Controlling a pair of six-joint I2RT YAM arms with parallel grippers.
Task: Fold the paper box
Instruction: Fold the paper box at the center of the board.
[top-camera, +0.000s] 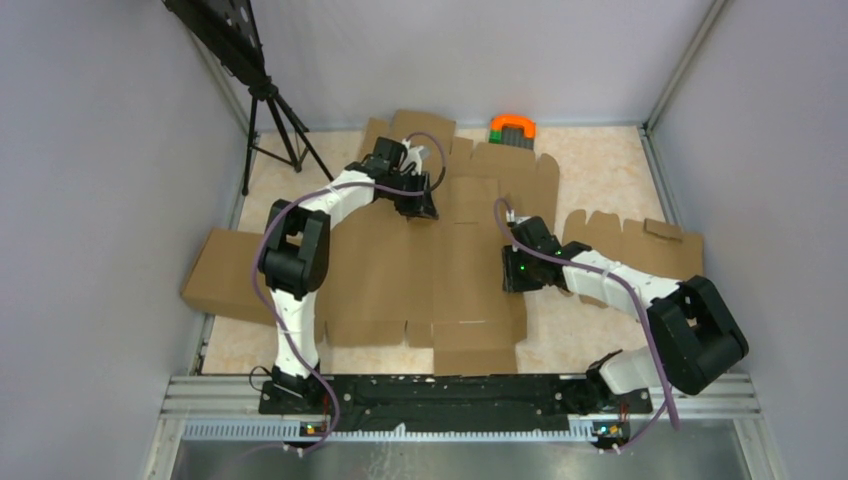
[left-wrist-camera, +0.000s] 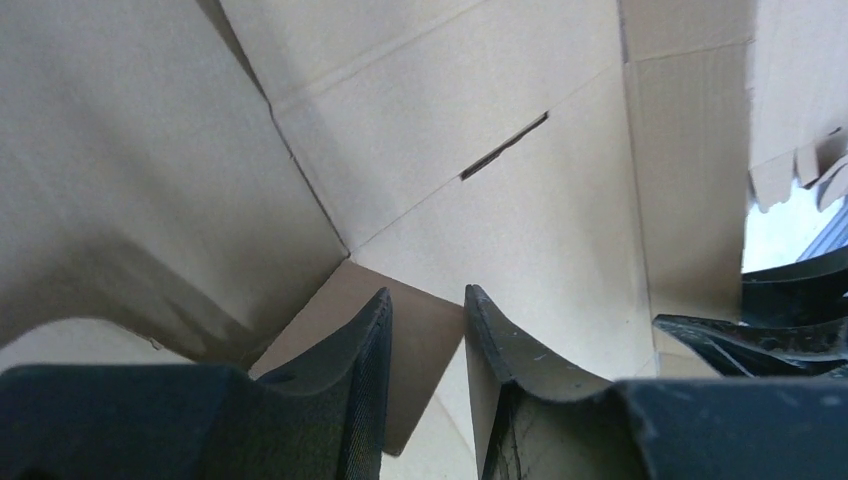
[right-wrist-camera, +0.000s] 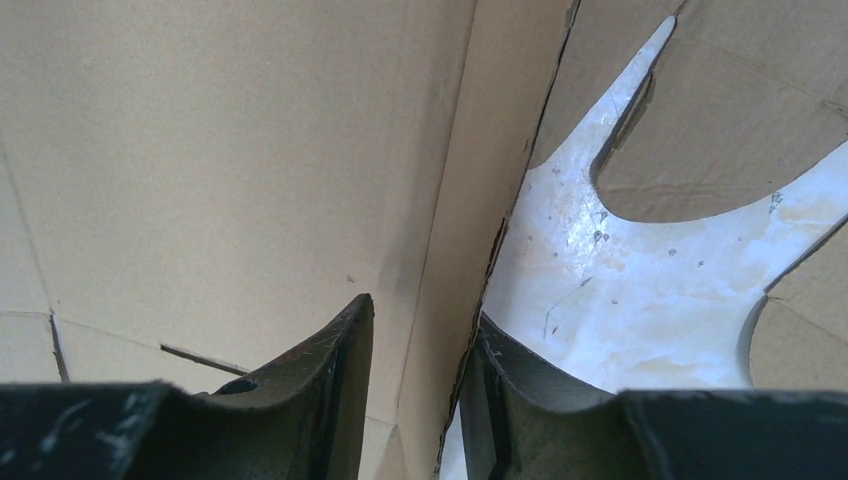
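Paper box (top-camera: 420, 285) lies flat mid-table. In the top view its long axis runs 6 to 12 o'clock.

Right gripper (top-camera: 520, 268) is the nearer one. It sits at the sheet's 3 o'clock edge, about halfway along, so the sheet lies to its 9 o'clock. In the wrist view the jaws are narrow and straddle that edge. A strip of cardboard runs up between the fingers (right-wrist-camera: 345, 350), with pale table (right-wrist-camera: 620, 300) on the outer side. Clamped or only astride: cannot tell.

Farther out, left gripper (top-camera: 418, 200) is over the upper-middle panels, about 12 o'clock from the sheet's middle. Jaws narrow here too, with a shaded flap (left-wrist-camera: 420, 330) showing in the gap. Held or not: cannot tell.

Judgement: the right arm is better placed to raise a side wall. That fold line would run parallel to the long axis.
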